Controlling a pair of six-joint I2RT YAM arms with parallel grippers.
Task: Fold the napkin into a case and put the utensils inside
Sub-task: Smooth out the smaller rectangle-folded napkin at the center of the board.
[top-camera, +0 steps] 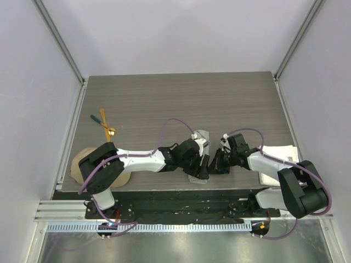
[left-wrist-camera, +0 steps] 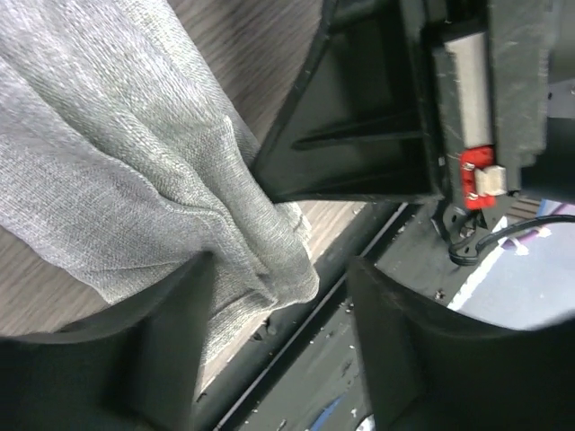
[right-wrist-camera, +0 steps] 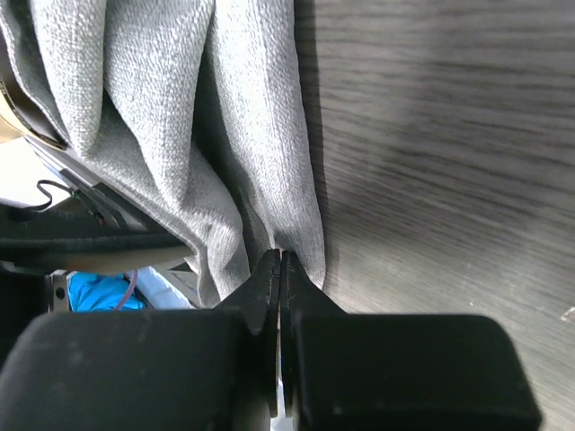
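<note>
Napkin point(top-camera: 202, 136) lies gathered into a narrow, rumpled strip at the near middle of the table point(top-camera: 219, 98), running from the near edge away from the arms, with loose lengthwise folds on the left wrist view. Both arms meet over its near end. Left fingers point(left-wrist-camera: 144, 359) spread wide, one on either side of the strip's near corner, not clamped on the cloth. Right fingers point(right-wrist-camera: 260, 292) pressed fully together, tips right at the cloth's hem; cannot tell whether any fabric is caught between them. Utensils point(top-camera: 104, 119) well apart at far left on bare table: gold spoon point(top-camera: 111, 131), an orange-handled piece and a teal-handled piece, lying crossed. Tan cap point(top-camera: 82, 161) at near left, partly under the left arm. White towel point(top-camera: 282, 156) at near right, under the right arm.
</note>
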